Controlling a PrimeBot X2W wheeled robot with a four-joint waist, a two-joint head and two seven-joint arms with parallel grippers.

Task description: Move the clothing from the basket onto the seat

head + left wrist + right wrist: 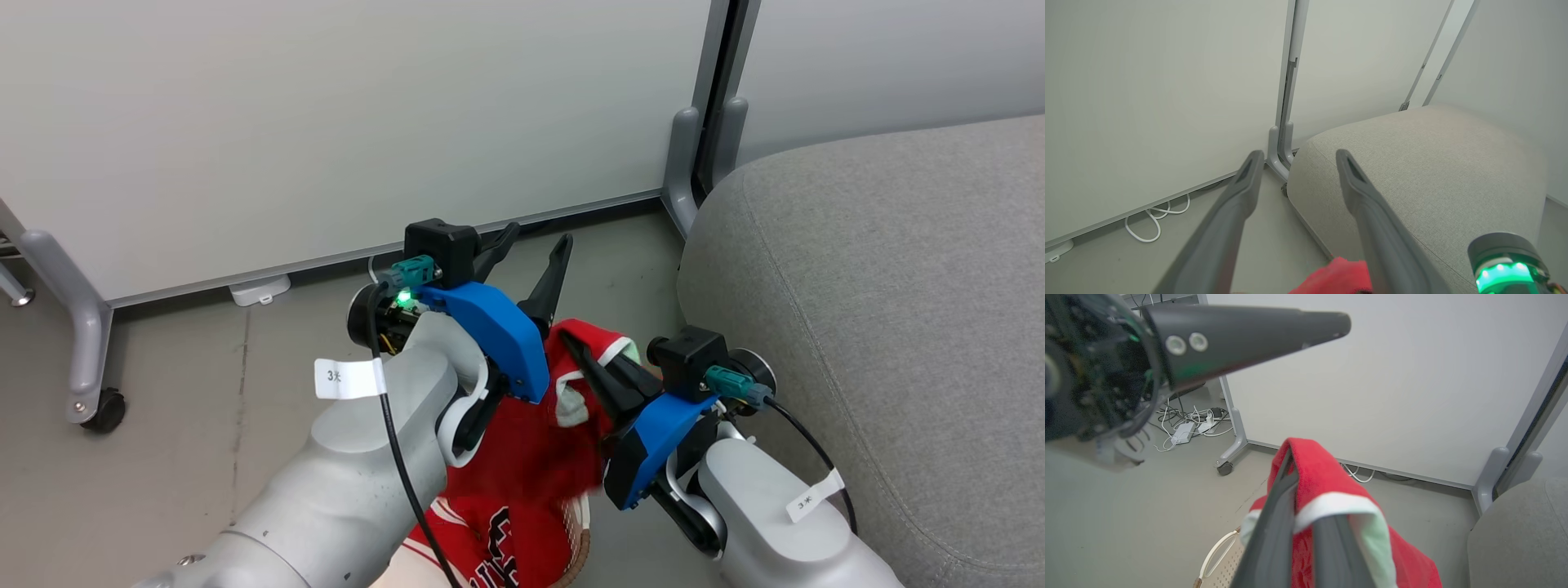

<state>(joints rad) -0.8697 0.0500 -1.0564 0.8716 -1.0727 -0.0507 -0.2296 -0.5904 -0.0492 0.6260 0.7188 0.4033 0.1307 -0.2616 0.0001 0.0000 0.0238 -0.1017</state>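
Right gripper (pixel 581 353): jaws closed on the red garment (pixel 531 441), pinching it at a white-trimmed edge. The cloth folds over the fingers and hangs down beneath them.

Left gripper (pixel 535 245): jaws spread wide with nothing between them, tips pointing toward the panel (pixel 326 122) and the near corner of the seat (pixel 882 310).

The two grippers stand side by side, the left one higher in the head view.

The garment is held up above the basket (pixel 1224 561) and apart from the seat, which lies just to the right of the right arm. Its lower part reaches down to the jersey (pixel 490 539) (black-and-white lettering, striped edging), low between the two forearms. How the jersey sits in the basket cannot be told. A white cable (pixel 1155 216) lies looped on the floor (pixel 163 457) at the panel's foot.
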